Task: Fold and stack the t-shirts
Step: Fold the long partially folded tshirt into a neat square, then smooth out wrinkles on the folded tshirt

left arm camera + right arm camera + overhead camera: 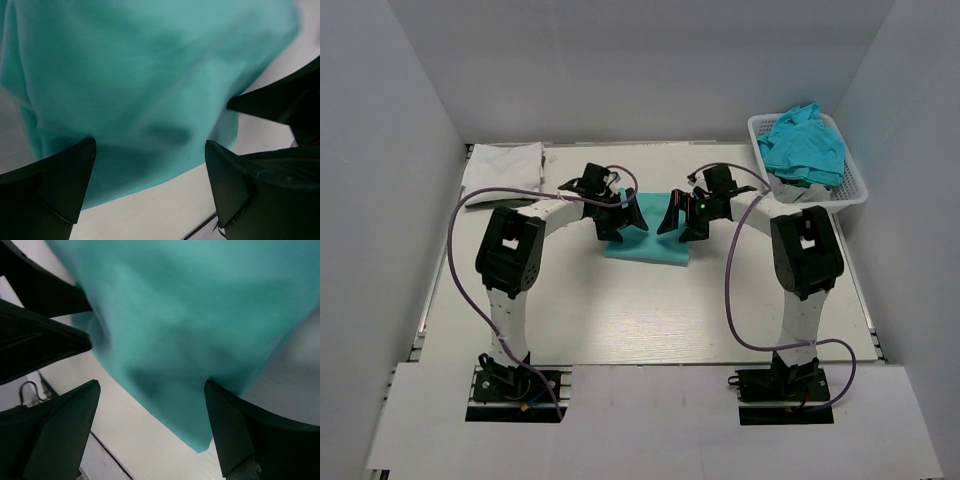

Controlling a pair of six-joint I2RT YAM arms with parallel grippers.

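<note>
A folded teal t-shirt (648,247) lies flat in the middle of the table. It fills the left wrist view (150,80) and the right wrist view (200,320). My left gripper (623,222) hangs open over its left part, and my right gripper (677,220) hangs open over its right part. Both hold nothing. The two grippers face each other a short way apart. A folded white t-shirt (503,167) lies at the far left. Crumpled teal t-shirts (804,145) sit in the white basket (855,190) at the far right.
Grey walls enclose the table on three sides. Purple cables loop from both arms. The opposite gripper shows in each wrist view, at the right edge of the left wrist view (285,102) and the left edge of the right wrist view (35,320).
</note>
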